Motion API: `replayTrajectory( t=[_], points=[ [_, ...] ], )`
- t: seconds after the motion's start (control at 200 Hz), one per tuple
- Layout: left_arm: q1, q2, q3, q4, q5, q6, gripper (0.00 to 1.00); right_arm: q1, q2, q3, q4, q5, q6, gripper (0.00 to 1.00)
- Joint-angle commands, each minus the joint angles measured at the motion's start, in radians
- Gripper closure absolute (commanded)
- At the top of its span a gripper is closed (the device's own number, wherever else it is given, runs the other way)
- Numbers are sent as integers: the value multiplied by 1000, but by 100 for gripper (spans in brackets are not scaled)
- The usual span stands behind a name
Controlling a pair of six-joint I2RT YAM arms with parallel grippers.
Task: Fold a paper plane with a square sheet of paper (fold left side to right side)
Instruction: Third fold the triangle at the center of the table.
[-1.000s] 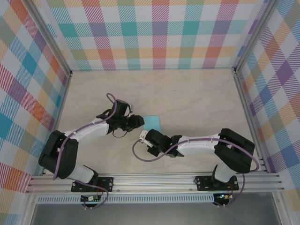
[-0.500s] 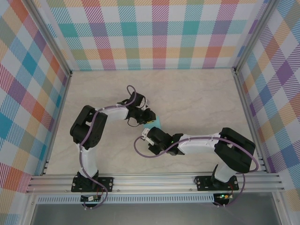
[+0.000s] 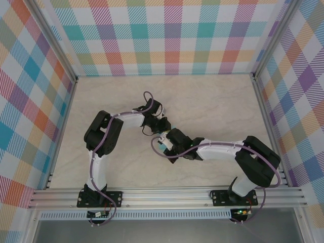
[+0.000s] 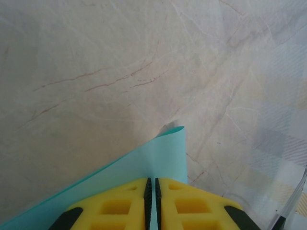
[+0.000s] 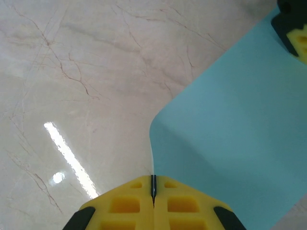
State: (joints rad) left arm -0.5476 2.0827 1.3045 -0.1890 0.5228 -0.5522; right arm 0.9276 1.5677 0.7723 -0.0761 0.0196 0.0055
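Left wrist: left gripper (image 4: 151,182) pinched narrow on paper (image 4: 144,163), free corner raised toward 12 o'clock over table (image 4: 96,57). Right wrist: right gripper (image 5: 153,179) clamped shut on paper edge, sheet bowed, spreading toward 2 o'clock. Top external: grippers close together near table centre, paper mostly hidden beneath.

The thin paper (image 5: 230,124) looks smooth and matt. Under the paper, the marble-patterned table (image 5: 72,72) is glossy. The yellow fingers (image 5: 127,206) at the paper's edge look like matt plastic.
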Motion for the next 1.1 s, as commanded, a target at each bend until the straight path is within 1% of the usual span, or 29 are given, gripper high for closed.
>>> replayTrajectory(
  t=[0.0,0.08,0.275,0.46,0.51,0.55,0.89,1.1],
  points=[
    [-20,50,-15,-78,-50,35,87,-63,-16,14,-44,-153,55,100],
    [-22,52,-14,-81,-55,37,87,-109,-6,20,-52,-201,76,100],
    [-22,55,-9,-81,-56,41,88,-198,24,22,-49,-273,118,100],
    [-23,60,-4,-81,-61,43,88,-251,51,30,-37,-312,140,100],
    [-24,60,-3,-79,-63,42,89,-259,61,37,-43,-316,140,100],
    [-25,60,-3,-113,-63,43,89,-264,69,42,-49,-316,140,100],
    [-27,60,-3,-117,-63,43,89,-285,122,71,-47,-304,163,100],
    [-29,59,-4,-114,-66,43,90,-292,129,69,-50,-291,168,100]
  ],
)
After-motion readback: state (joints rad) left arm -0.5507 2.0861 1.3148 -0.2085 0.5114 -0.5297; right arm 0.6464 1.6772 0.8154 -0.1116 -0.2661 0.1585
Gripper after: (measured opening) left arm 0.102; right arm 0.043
